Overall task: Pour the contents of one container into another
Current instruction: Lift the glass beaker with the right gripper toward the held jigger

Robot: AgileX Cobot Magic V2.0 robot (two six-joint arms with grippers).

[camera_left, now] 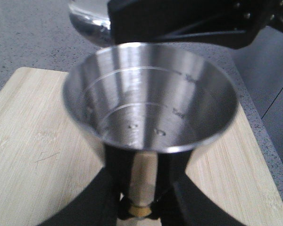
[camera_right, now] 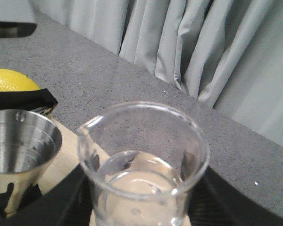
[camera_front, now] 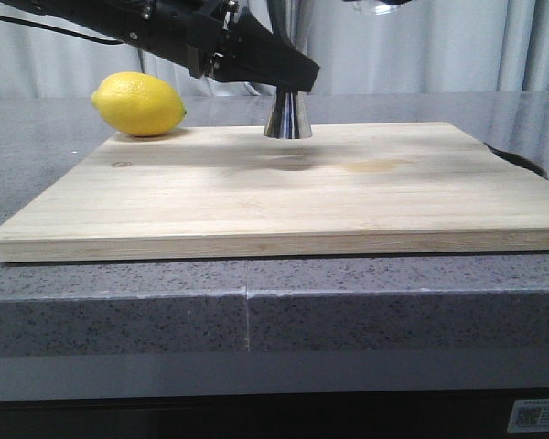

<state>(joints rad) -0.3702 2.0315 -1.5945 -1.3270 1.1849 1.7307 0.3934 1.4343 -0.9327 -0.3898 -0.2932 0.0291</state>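
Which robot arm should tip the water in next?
The right arm, most likely. Its gripper holds the small clear glass beaker, which has liquid in it, beside the shiny steel hourglass jigger. The left gripper is clamped on that jigger's waist, holding it upright above the wooden board.

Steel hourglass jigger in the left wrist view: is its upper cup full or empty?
Nearly empty: the steel hourglass jigger shows a bare shiny bottom, both engraved fill lines exposed and only a couple of droplets.
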